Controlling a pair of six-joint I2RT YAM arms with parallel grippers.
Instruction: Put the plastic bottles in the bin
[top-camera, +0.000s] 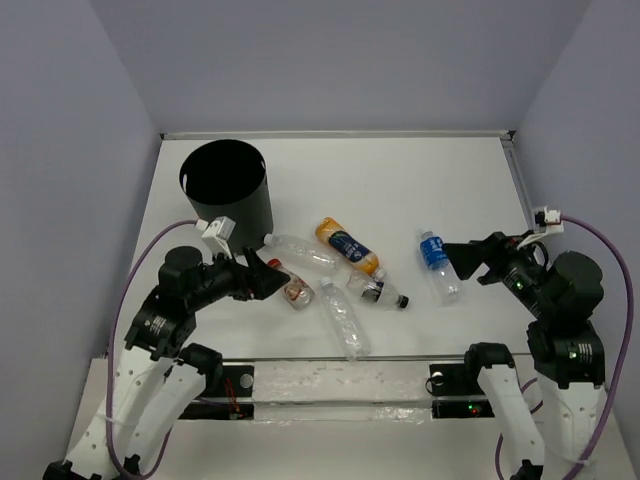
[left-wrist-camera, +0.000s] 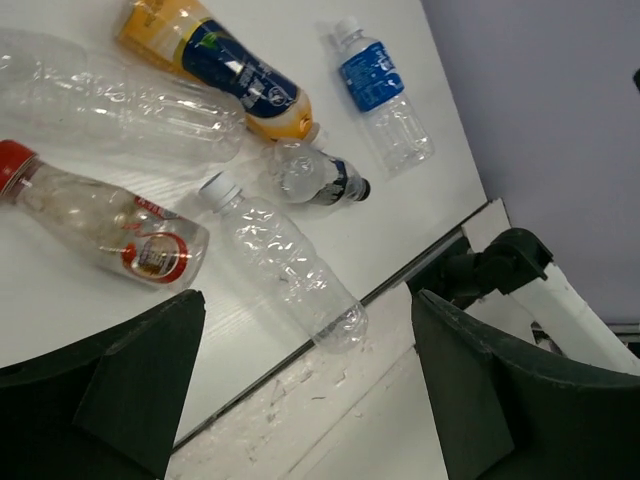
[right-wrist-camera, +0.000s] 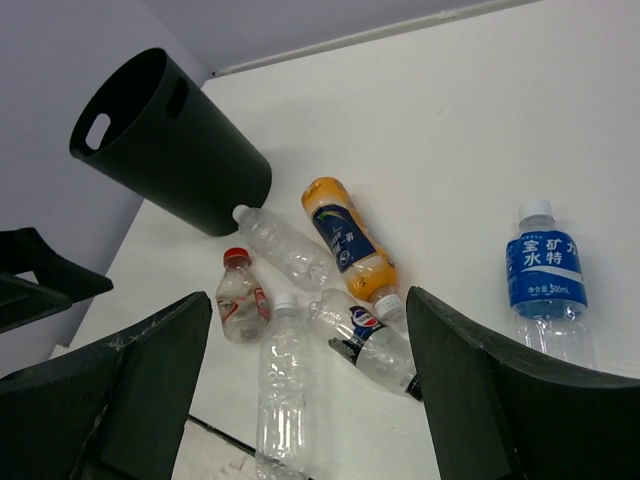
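Near edge: left gripper (top-camera: 268, 277) and right gripper (top-camera: 462, 262), jaws spread, flank six lying bottles.
Far left stands the tall black cylindrical bin (top-camera: 235, 212). Rightward lie the red-capped clear plastic bottle (top-camera: 295, 288) by the left gripper, long clear bottle (top-camera: 300, 252), crumpled clear bottle (top-camera: 344, 322), orange blue-labelled bottle (top-camera: 348, 246), dark-capped bottle (top-camera: 378, 291), and blue-labelled clear bottle (top-camera: 437, 262) beside the right gripper.

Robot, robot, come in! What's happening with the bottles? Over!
Left fingers open, right fingers open, both empty. Six bottles lying on table, none gripped. Bin upright beside them. Five bunched close, blue-label one apart.
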